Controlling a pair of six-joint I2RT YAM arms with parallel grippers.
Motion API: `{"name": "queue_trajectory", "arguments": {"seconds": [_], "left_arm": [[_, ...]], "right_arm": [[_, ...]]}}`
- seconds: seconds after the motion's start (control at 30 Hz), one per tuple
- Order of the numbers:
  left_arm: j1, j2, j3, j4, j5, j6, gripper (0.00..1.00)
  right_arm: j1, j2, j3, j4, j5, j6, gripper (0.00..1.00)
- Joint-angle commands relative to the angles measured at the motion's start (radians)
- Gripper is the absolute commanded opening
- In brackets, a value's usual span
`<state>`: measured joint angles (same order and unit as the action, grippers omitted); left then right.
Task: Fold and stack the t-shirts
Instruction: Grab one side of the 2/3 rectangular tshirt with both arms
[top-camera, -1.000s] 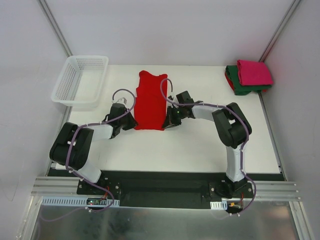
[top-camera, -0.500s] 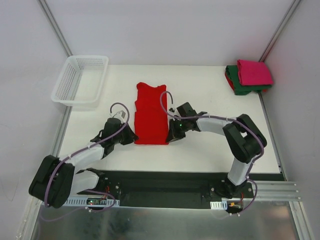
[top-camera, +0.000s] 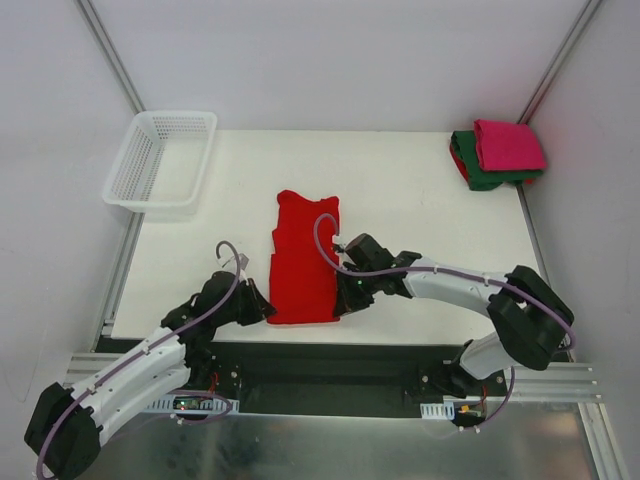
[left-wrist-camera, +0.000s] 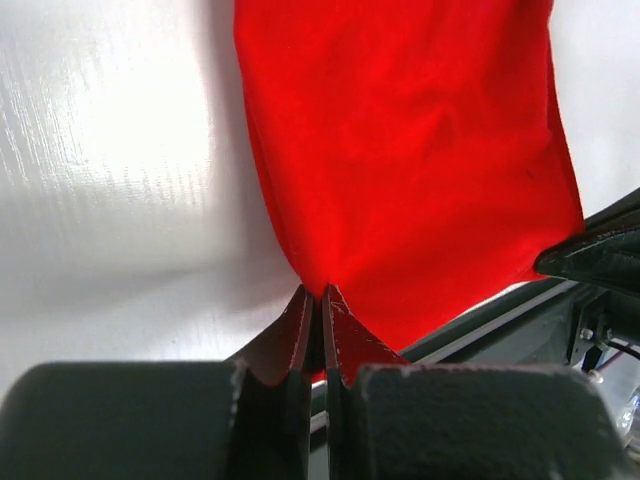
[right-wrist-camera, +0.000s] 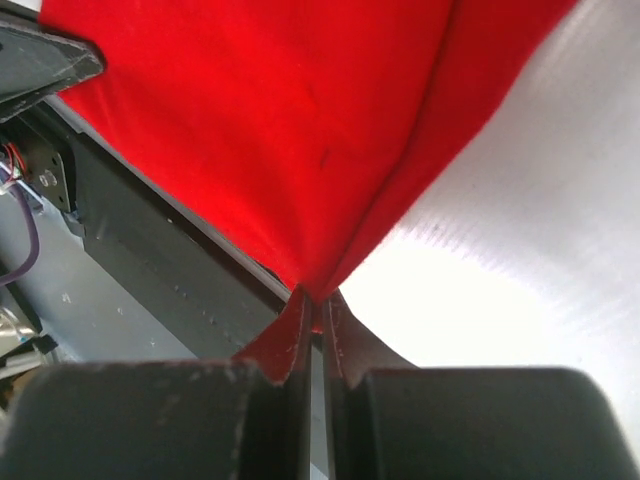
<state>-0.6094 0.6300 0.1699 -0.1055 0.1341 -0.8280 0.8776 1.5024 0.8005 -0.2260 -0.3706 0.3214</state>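
Near edge of bench (top-camera: 430, 215), left of middle: red t-shirt (top-camera: 303, 255), folded into a long strip, near end held up off the bench, running from the near edge toward the bench's middle.
Left hand (left-wrist-camera: 322, 292): pinched tight on the red t-shirt's near left corner, cloth drawn to a point between its fingers.
Right hand (right-wrist-camera: 318, 295): pinched tight on the near right corner, in the same manner.
Far right corner: magenta-pink t-shirt (top-camera: 507, 143), folded, stacked on dark green t-shirt (top-camera: 478, 175), also folded.
Far left corner: white mesh basket (top-camera: 175, 116), well apart from both hands.
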Motion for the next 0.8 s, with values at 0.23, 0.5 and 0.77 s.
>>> {"name": "queue_trajectory", "arguments": {"seconds": [0.23, 0.5, 0.77], "left_arm": [[-0.009, 0.146, 0.405, -0.157, -0.123, 0.131, 0.00], [-0.010, 0.280, 0.600, -0.157, -0.221, 0.231, 0.00], [0.003, 0.441, 0.749, -0.137, -0.301, 0.320, 0.00]], "right_arm": [[-0.003, -0.102, 0.270, -0.285, 0.285, -0.058, 0.01], [-0.069, -0.064, 0.373, -0.282, 0.399, -0.068, 0.01], [-0.195, 0.025, 0.531, -0.277, 0.380, -0.143, 0.01]]}}
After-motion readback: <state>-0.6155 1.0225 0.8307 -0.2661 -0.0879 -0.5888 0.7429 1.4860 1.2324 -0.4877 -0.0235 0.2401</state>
